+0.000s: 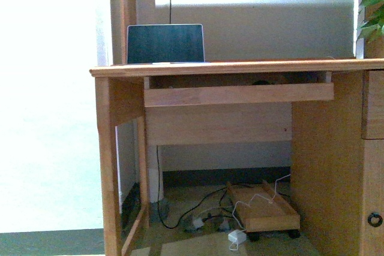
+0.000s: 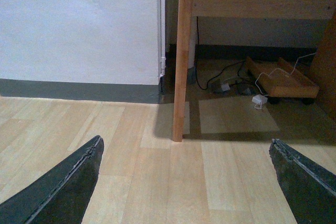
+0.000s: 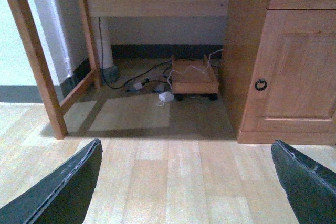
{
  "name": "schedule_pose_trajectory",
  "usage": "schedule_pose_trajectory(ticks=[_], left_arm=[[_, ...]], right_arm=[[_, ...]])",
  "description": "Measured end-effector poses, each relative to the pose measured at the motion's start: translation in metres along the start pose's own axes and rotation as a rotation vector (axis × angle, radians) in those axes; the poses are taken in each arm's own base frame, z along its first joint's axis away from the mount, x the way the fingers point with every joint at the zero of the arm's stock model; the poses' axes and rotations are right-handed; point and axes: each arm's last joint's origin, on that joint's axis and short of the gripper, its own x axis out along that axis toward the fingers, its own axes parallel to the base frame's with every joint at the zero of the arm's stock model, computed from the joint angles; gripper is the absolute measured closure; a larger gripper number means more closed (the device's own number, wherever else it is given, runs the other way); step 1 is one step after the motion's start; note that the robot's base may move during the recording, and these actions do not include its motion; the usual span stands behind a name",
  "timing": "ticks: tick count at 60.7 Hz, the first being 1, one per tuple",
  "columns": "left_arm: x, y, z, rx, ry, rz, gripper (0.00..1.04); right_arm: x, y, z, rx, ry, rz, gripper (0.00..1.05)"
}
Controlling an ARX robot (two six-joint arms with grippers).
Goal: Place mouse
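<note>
In the pull-out tray (image 1: 240, 95) lies the mouse (image 1: 261, 82); left gripper (image 2: 185, 141) and right gripper (image 3: 185, 143) have jaws apart.

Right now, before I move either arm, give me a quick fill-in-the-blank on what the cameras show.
The ___ stands open on the desk.
The wheeled stand sits ___ the desk.
The left fingers and right fingers are spread wide, holding ___.
Missing: laptop; under; nothing.
</note>
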Motion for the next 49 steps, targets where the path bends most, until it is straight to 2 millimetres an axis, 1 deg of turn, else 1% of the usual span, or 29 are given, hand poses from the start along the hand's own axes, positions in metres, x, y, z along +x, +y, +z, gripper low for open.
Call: schedule_pose_trajectory(ticks=[49], left_arm=[[0.0,0.0,0.0,0.0,0.0,0.0,0.08]], right_arm=[[0.0,0.0,0.0,0.0,0.0,0.0,0.07]])
